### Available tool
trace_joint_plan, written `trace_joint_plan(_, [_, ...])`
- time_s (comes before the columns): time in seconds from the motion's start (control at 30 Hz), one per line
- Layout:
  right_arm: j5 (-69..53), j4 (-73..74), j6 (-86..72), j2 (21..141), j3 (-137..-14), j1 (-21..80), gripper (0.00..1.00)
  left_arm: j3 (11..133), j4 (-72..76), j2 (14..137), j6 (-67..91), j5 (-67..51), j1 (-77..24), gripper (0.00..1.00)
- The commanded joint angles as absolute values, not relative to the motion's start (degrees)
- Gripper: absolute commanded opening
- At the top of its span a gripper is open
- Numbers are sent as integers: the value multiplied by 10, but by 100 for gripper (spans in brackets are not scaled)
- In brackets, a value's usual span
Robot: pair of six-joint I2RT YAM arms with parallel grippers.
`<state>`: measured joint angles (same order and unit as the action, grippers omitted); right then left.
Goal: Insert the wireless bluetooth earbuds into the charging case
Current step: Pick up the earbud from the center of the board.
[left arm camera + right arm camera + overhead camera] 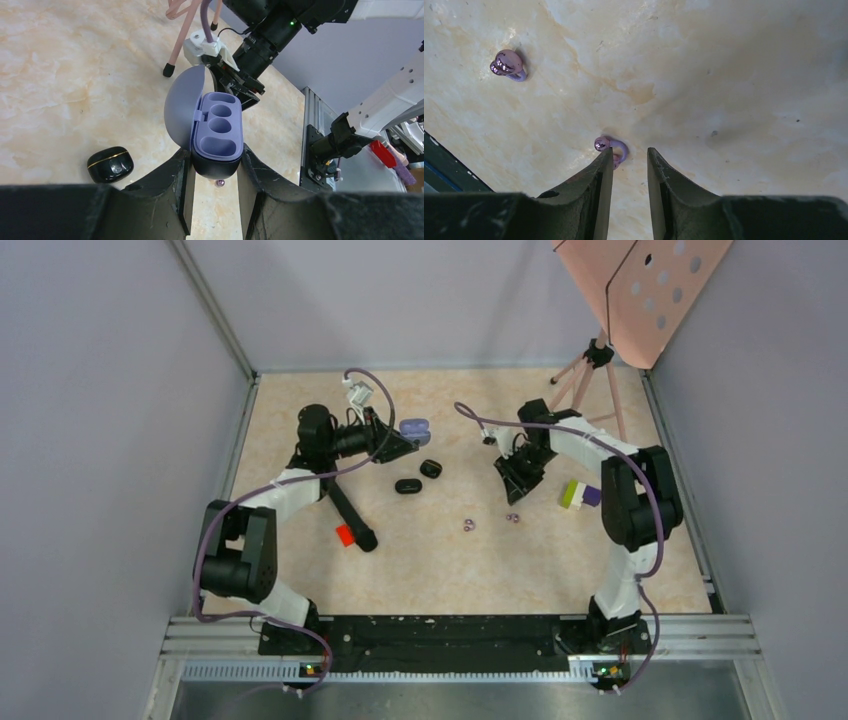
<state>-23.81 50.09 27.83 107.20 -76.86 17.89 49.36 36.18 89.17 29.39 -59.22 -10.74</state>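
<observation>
Over table [450, 570], left tool [215, 152] gripping case [220, 125]

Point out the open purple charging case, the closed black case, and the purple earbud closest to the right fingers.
open purple charging case [218, 136]: left wrist view, on its inner tray.
closed black case [110, 164]: left wrist view, on its lid.
lower purple earbud [600, 144]: right wrist view, on its shiny head.

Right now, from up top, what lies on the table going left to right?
marker with red piece → black case → second black case → purple earbud → second purple earbud → green and purple blocks. The purple case in the left claw overlaps the black cases, so skipped.
</observation>
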Motion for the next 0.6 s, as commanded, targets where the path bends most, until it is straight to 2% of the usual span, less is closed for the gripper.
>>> trace_joint_plan(0.0, [-219, 489, 259, 1094, -773, 191, 30, 500, 359, 862, 275, -588, -102, 0])
trace_joint_plan(0.57, [-243, 514, 258, 1087, -750, 194, 32, 509, 342, 868, 267, -588, -96, 0])
